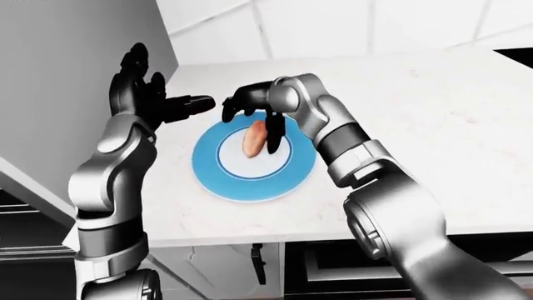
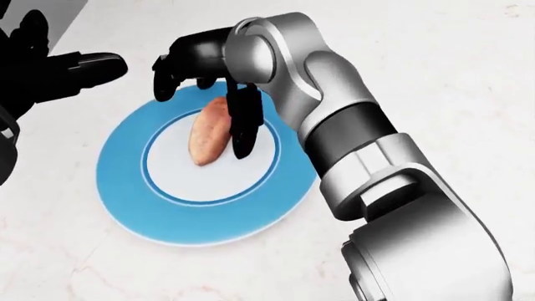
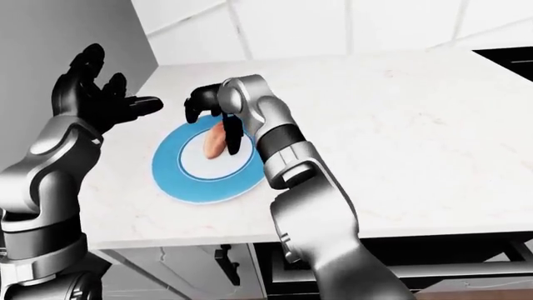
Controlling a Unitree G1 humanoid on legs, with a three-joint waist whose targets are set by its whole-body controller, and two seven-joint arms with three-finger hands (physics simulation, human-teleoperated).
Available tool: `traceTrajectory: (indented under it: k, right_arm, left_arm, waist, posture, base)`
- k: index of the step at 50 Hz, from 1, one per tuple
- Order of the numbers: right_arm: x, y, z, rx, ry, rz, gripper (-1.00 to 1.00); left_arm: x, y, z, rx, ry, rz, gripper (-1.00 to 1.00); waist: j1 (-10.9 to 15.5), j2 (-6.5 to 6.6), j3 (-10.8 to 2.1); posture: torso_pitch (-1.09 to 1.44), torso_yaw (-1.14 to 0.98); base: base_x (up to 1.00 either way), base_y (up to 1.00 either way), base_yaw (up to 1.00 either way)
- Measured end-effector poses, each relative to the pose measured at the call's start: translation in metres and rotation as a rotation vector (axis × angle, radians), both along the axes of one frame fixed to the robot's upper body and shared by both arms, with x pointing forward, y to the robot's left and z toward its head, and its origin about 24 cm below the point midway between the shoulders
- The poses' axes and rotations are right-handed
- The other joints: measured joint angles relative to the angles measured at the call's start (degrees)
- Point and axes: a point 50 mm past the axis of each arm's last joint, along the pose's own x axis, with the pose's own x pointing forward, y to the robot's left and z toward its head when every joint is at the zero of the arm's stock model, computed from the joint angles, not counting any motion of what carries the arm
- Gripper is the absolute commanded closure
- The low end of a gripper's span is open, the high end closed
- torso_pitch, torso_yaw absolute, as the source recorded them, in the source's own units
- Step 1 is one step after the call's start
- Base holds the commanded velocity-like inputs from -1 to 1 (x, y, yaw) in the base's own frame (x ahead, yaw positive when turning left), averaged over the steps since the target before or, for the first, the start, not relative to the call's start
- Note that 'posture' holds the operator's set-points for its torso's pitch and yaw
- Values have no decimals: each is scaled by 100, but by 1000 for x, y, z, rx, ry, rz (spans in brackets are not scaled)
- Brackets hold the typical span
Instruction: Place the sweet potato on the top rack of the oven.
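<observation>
Right hand (image 2: 219, 75) arches over the sweet potato (image 2: 209, 130), fingers spread, apparently not yet clamped, ready to grasp. Blue plate (image 2: 125, 188) lies beneath; left hand (image 1: 154, 100) stands spread, empty.

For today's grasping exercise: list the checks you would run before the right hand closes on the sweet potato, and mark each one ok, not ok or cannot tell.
1. Sweet potato lies on the plate: ok.
2. Right hand is over it, one finger down its right side in the head view: ok.
3. Fingers closed round it: not ok, still open.
4. Left hand clear of the plate: ok, raised and open.
5. Oven rack in view: not ok.
</observation>
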Motion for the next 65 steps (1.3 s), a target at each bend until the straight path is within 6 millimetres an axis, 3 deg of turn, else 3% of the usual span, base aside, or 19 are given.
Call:
traceTrajectory:
  k: [4, 5, 30, 36, 46, 48, 57, 59, 63, 65]
  right_arm:
    - [0, 0, 0, -1, -10, 2, -44]
    - [0, 0, 0, 0, -12, 2, -35]
    - [-8, 6, -2, -61, -69, 76, -26]
    - [-9, 5, -3, -66, -82, 81, -3]
    - [-11, 0, -4, -72, -116, 89, -6]
    - [-12, -5, -4, -67, -124, 94, 6]
    - [-11, -10, -3, -59, -128, 87, 8]
    - [-11, -10, -4, -60, -127, 86, 17]
    - [-11, -11, -4, -63, -127, 84, 62]
    - [-10, -11, -4, -65, -127, 82, 67]
  left_arm:
    - [0, -1, -1, 1, 6, -1, -100]
    - [0, -1, -2, 1, 7, -1, -100]
    - [2, -1, -4, 5, 10, -1, -100]
    - [3, -1, -5, 5, 14, -1, -100]
    - [2, -1, -6, 6, 12, 0, -100]
    - [2, -3, -6, 9, 12, -6, -100]
    - [2, -2, -6, 10, 15, -2, -100]
    - [2, -2, -6, 10, 13, -2, -100]
    - [2, -3, -6, 11, 12, -2, -100]
    - [2, -3, -6, 11, 14, -2, -100]
  waist:
    - [4, -4, 5]
    - [6, -4, 5]
    - [6, -18, -32]
    - [10, -29, -31]
    - [35, -38, -40]
    - [53, -49, -41]
    - [55, -64, -50]
    - [56, -65, -53]
    - [57, -64, -55]
    - [56, -65, -54]
  posture:
    - [0, 0]
    - [0, 0]
    - [0, 0]
    - [0, 0]
    - [0, 0]
    - [0, 0]
    - [0, 0]
    - [0, 0]
    - [0, 0]
    - [0, 0]
  base:
    - [0, 0, 0]
    - [0, 0, 0]
    - [0, 0, 0]
    - [0, 0, 0]
    - [0, 0, 0]
    - [0, 0, 0]
    - [0, 0, 0]
    - [0, 0, 0]
    - [0, 0, 0]
    - [0, 0, 0]
